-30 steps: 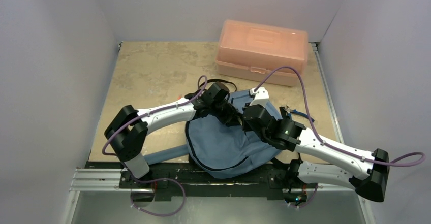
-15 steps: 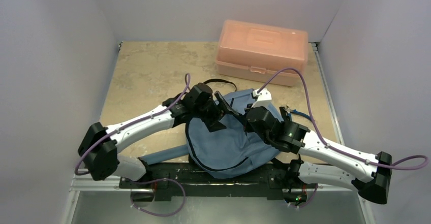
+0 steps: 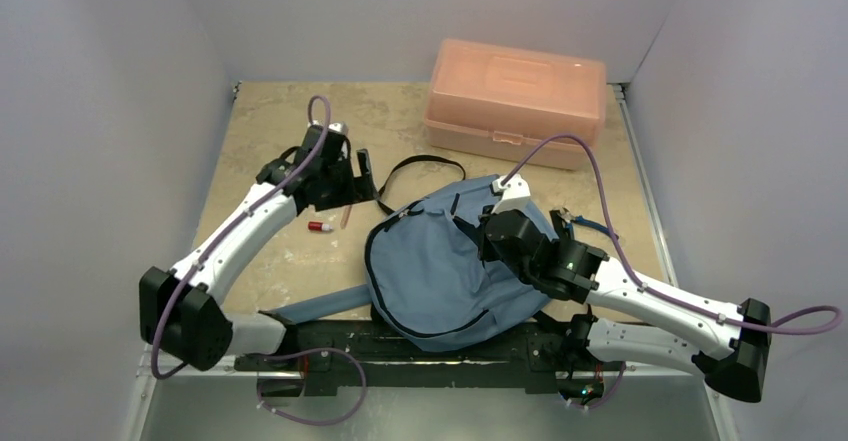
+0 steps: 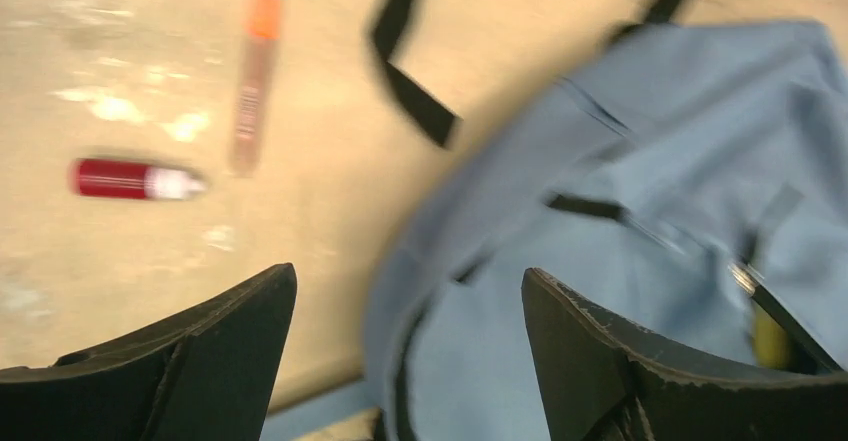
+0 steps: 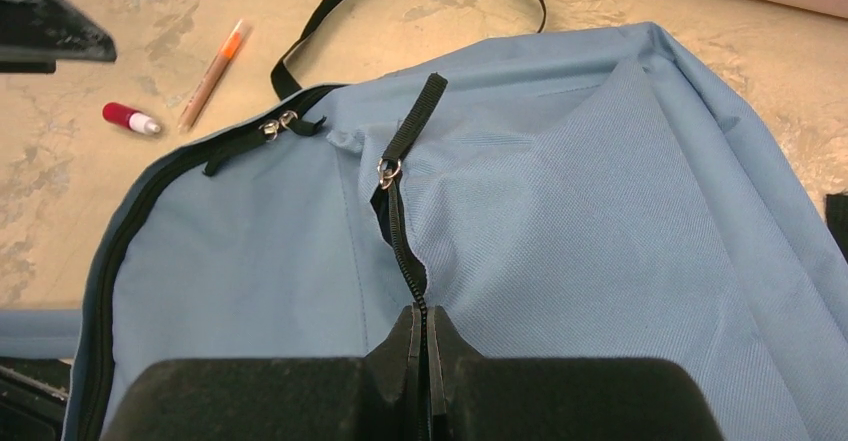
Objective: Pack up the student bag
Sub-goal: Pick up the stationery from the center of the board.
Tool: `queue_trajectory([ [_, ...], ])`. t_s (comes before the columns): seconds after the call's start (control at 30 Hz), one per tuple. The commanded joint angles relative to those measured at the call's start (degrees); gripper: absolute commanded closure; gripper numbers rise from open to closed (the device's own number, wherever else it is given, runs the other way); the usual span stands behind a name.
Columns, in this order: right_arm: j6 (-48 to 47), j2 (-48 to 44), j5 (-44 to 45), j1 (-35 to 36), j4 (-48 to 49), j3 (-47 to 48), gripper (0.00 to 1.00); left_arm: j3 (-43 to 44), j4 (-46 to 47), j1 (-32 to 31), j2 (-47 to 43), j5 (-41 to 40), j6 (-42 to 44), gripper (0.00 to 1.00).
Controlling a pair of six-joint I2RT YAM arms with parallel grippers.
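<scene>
Student bag (image 3: 440, 271) lies flat at the near middle of the surface (image 3: 290, 131). Its zipper (image 5: 400, 231) is pinched by the right gripper (image 5: 422, 316), fingers pressed together on it. Left gripper (image 4: 408, 279) is spread, nothing held, over the bag's left edge near the orange-tipped pen (image 4: 252, 91) and red-capped tube (image 4: 135, 179). Tube judged next pick: fingers to be set across it, zipper held taut. Pocket opening not made out; tube's kind unclear; left wrist view blurred; bag's right side covered by the right arm

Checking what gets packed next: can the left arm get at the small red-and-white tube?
Probably yes: the left gripper hangs open close by, and the red-and-white tube lies uncovered on the table, the orange-tipped pen beside it.
</scene>
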Motion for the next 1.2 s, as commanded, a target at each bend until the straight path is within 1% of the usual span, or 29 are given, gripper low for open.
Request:
queue_trajectory([
  [0.0, -2.2, -0.8, -1.2, 0.3, 3.9, 0.3, 1.00, 0.7, -7.1, 12.0, 6.7, -6.5, 3.1, 0.18],
  [0.03, -2.2, -1.2, -1.2, 0.2, 4.0, 0.2, 1.00, -0.7, -6.0, 16.2, 7.8, -3.6, -1.4, 0.18],
  [0.1, -2.0, -2.1, -1.2, 0.2, 4.2, -0.3, 1.00, -3.1, -3.4, 22.1, 9.6, 1.7, -9.5, 0.19],
  [0.17, -1.9, -2.9, -1.3, 0.2, 4.6, -0.7, 1.00, -4.7, -1.4, 25.0, 11.0, 2.7, -15.9, 0.19],
  [0.23, -1.9, -3.2, -1.5, 0.2, 4.3, -0.7, 1.00, -5.4, -1.8, 26.4, 12.2, 1.8, -22.5, 0.19],
  [0.3, -1.9, -3.4, -1.6, 0.2, 3.6, -0.4, 1.00, -6.3, -1.3, 29.4, 14.0, 2.7, -27.7, 0.19],
  [0.37, -1.9, -3.7, -1.6, 0.2, 3.4, -0.7, 1.00, -7.2, -0.1, 30.5, 16.2, 5.2, -33.3, 0.20],
  [0.47, -1.9, -4.1, -1.3, 0.2, 3.5, -0.9, 1.00, -8.9, 1.7, 30.9, 19.1, 10.4, -39.4, 0.26],
  [0.53, -1.7, -4.1, -1.2, 0.2, 3.3, -0.8, 1.00, -10.6, 2.8, 30.9, 19.5, 10.6, -43.3, 0.35],
  [0.57, -1.7, -4.1, -1.2, 0.2, 3.3, -0.7, 1.00, -11.9, 4.0, 31.0, 19.1, 9.5, -45.2, 0.38],
  [0.63, -1.7, -4.0, -1.2, 0.2, 3.2, -0.5, 1.00, -15.8, 8.3, 30.9, 17.8, 7.8, -48.8, 0.40],
  [0.67, -1.7, -4.0, -1.2, 0.2, 3.0, -0.4, 1.00, -16.2, 8.4, 31.0, 17.6, 7.3, -49.8, 0.40],
  [0.8, -1.7, -3.9, -1.1, 0.2, 2.7, -0.1, 1.00, -13.3, 5.2, 31.0, 17.9, 3.5, -49.6, 0.42],
  [0.83, -1.7, -3.9, -1.0, 0.2, 2.4, 0.2, 1.00, -13.6, 4.3, 31.0, 17.7, 2.4, -50.3, 0.51],
  [0.9, -1.7, -3.9, -0.9, 0.2, 2.2, 0.5, 1.00, -13.7, 4.0, 31.0, 17.6, 2.1, -50.2, 0.59],
  [1.03, -1.9, -3.7, -0.5, 0.2, 2.3, 0.9, 1.00, -14.1, 4.3, 31.1, 17.0, 1.2, -50.6, 0.61],
  [1.07, -1.9, -3.6, -0.4, 0.2, 2.1, 1.0, 1.00, -13.8, 4.0, 31.1, 17.2, 0.8, -50.5, 0.65],
  [1.17, -1.9, -3.8, -0.3, 0.2, 1.9, 1.0, 1.00, -13.1, 4.4, 31.3, 17.3, 1.1, -48.3, 0.87],
])
